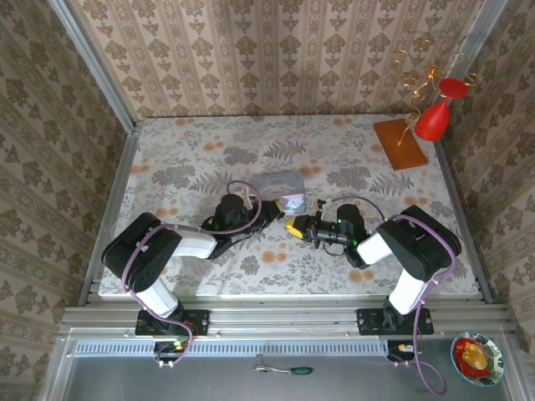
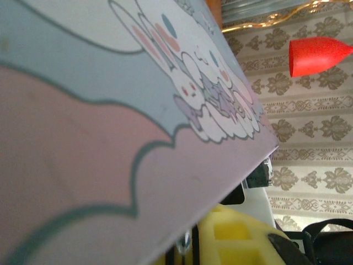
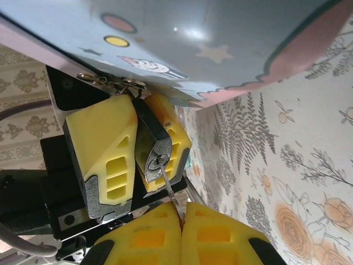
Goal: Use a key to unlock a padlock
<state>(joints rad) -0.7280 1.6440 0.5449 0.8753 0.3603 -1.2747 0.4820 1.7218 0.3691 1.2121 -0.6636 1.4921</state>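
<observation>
The left gripper (image 3: 144,118) clamps the padlock (image 3: 151,144) at the edge of the tin (image 3: 231,44) to steady it, while the right gripper (image 3: 181,214) pinches the key (image 3: 168,185), its blade in the keyhole (image 3: 159,161), ready to turn.

A pale blue rectangular tin with a cartoon rabbit picture (image 1: 280,184) is near the middle of the floral-patterned desk (image 1: 184,159). At the far right corner, a flat brown wooden block (image 1: 399,144) carries a red goblet-shaped ornament (image 1: 435,117) with curly gold wire (image 1: 415,71). On the grey metal ledge (image 1: 351,368) in front lie a green-handled tool (image 1: 288,369) and a colourful round dish (image 1: 476,357). Beige patterned wallpaper (image 1: 276,50) lines the walls.
</observation>
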